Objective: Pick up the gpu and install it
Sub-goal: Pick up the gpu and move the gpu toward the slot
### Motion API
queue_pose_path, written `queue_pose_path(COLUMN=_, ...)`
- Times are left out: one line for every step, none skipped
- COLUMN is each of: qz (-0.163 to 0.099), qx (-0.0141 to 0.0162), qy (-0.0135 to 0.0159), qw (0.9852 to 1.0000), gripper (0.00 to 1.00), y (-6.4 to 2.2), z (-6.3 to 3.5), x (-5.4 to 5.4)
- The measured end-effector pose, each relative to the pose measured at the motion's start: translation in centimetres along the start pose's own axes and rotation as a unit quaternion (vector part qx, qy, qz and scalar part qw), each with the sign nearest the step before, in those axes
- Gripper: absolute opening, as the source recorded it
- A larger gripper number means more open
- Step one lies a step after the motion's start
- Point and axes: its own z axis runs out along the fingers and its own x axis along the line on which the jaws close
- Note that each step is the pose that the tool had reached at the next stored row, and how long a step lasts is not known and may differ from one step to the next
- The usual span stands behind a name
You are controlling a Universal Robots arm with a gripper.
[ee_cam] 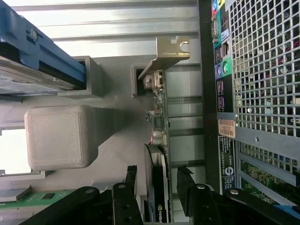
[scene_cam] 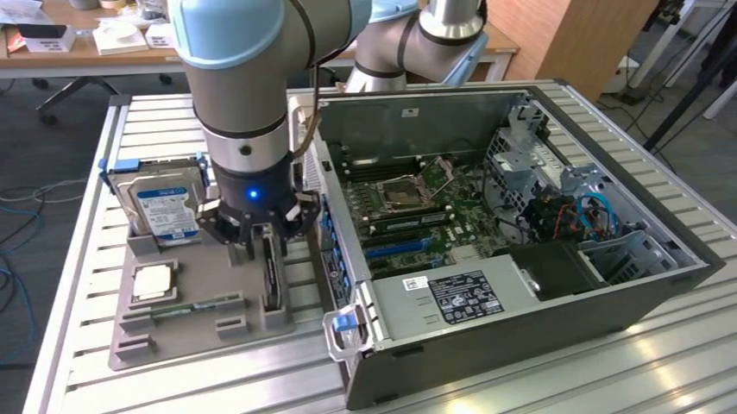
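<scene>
The gpu point(scene_cam: 272, 280) stands on edge in a slot of the grey holder tray point(scene_cam: 196, 336), just beside the computer case. In the wrist view the gpu point(ee_cam: 159, 140) is a thin dark card with a silvery bracket point(ee_cam: 168, 54) at its far end. My gripper point(scene_cam: 267, 250) is lowered over the card, with one finger on each side of it. The wrist view shows my gripper point(ee_cam: 158, 172) open, with a small gap between each finger and the card. Nothing is held.
A silver hard drive point(scene_cam: 167, 203) in a blue carrier stands at the tray's back, with a processor point(scene_cam: 154, 283) and a green memory stick point(scene_cam: 190, 306) lying nearer. The open computer case point(scene_cam: 553, 345) lies at the exterior view's right, motherboard point(scene_cam: 409, 207) exposed. Its rear grille point(ee_cam: 267, 70) is close to the card.
</scene>
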Motion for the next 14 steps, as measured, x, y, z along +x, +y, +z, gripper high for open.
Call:
queue_pose_path(qz=0.000, qx=0.0001, qy=0.0000, qw=1.0000, gripper=0.47, y=-0.01, z=0.17, x=0.01)
queue_pose_path(qz=0.000, qx=0.0000, qy=0.0000, qw=1.0000, gripper=0.47, y=-0.02, z=0.35, x=0.01)
queue_pose_path(qz=0.000, qx=0.0000, qy=0.0000, qw=1.0000, gripper=0.47, y=-0.02, z=0.50, x=0.01)
queue_pose_path(qz=0.000, qx=0.0000, qy=0.0000, qw=1.0000, gripper=0.47, y=-0.03, z=0.59, x=0.02)
queue_pose_path(qz=0.000, qx=0.0001, qy=0.0001, qw=1.0000, gripper=0.47, y=-0.03, z=0.60, x=0.02)
queue_pose_path(qz=0.000, qx=0.0001, qy=0.0001, qw=1.0000, gripper=0.47, y=-0.03, z=0.61, x=0.02)
queue_pose_path(qz=0.000, qx=0.0002, qy=0.0001, qw=1.0000, gripper=0.47, y=-0.03, z=0.61, x=0.02)
queue_pose_path(qz=0.000, qx=0.0000, qy=0.0000, qw=1.0000, gripper=0.47, y=-0.03, z=0.64, x=0.07)
queue_pose_path(qz=0.000, qx=0.0000, qy=-0.0001, qw=1.0000, gripper=0.47, y=-0.03, z=0.65, x=0.19)
queue_pose_path(qz=0.000, qx=0.0000, qy=0.0000, qw=1.0000, gripper=0.47, y=-0.05, z=0.66, x=0.31)
queue_pose_path(qz=0.000, qx=0.0000, qy=0.0001, qw=1.0000, gripper=0.47, y=-0.06, z=0.65, x=0.37)
queue_pose_path(qz=0.000, qx=0.0001, qy=0.0001, qw=1.0000, gripper=0.47, y=-0.06, z=0.65, x=0.38)
queue_pose_path(qz=0.000, qx=0.0000, qy=0.0000, qw=1.0000, gripper=0.47, y=-0.06, z=0.66, x=0.39)
queue_pose_path(qz=0.000, qx=0.0000, qy=0.0000, qw=1.0000, gripper=0.47, y=-0.08, z=0.69, x=0.41)
